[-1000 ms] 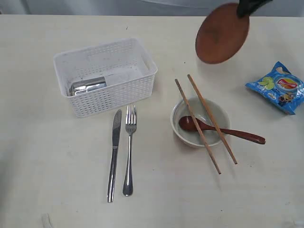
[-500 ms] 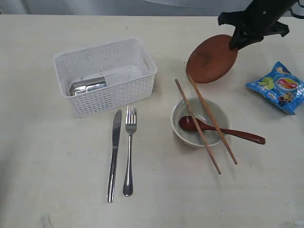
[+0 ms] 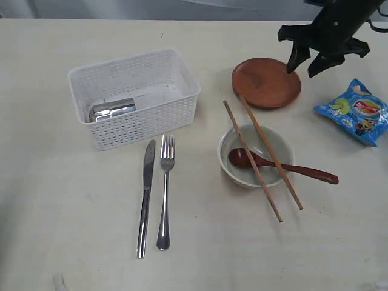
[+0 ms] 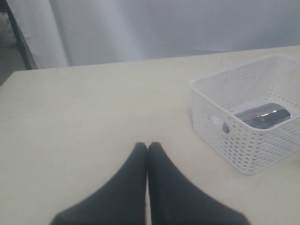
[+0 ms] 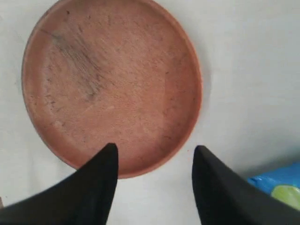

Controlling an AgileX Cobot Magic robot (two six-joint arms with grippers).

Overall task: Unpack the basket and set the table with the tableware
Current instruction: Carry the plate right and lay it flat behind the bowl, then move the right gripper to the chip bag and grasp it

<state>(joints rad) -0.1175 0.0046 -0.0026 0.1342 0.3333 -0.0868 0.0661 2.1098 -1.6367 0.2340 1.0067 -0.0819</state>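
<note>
The dark brown round plate (image 3: 265, 82) lies flat on the table (image 3: 60, 200), behind the off-white bowl (image 3: 225, 159). My right gripper (image 3: 304, 70) hangs open just over the plate's right edge, holding nothing. In the right wrist view the plate (image 5: 110, 84) lies under one finger of the right gripper (image 5: 154, 152). The white basket (image 3: 145, 124) holds the steel cup (image 3: 112, 110) on its side. Knife (image 3: 145, 197) and fork (image 3: 165, 191) lie side by side in front of the basket. The wooden spoon (image 3: 285, 167) and two chopsticks (image 3: 260, 159) rest across the bowl. My left gripper (image 4: 147, 146) is shut and empty, away from the basket (image 4: 248, 145).
A blue chips bag (image 3: 356, 112) lies at the right edge of the table, close to the right of the plate and the right gripper; a corner of it (image 5: 276, 187) shows in the right wrist view.
The right gripper lowered the tilted plate onto the table and opened, letting it go. The plate now lies flat. Nothing else moved.
</note>
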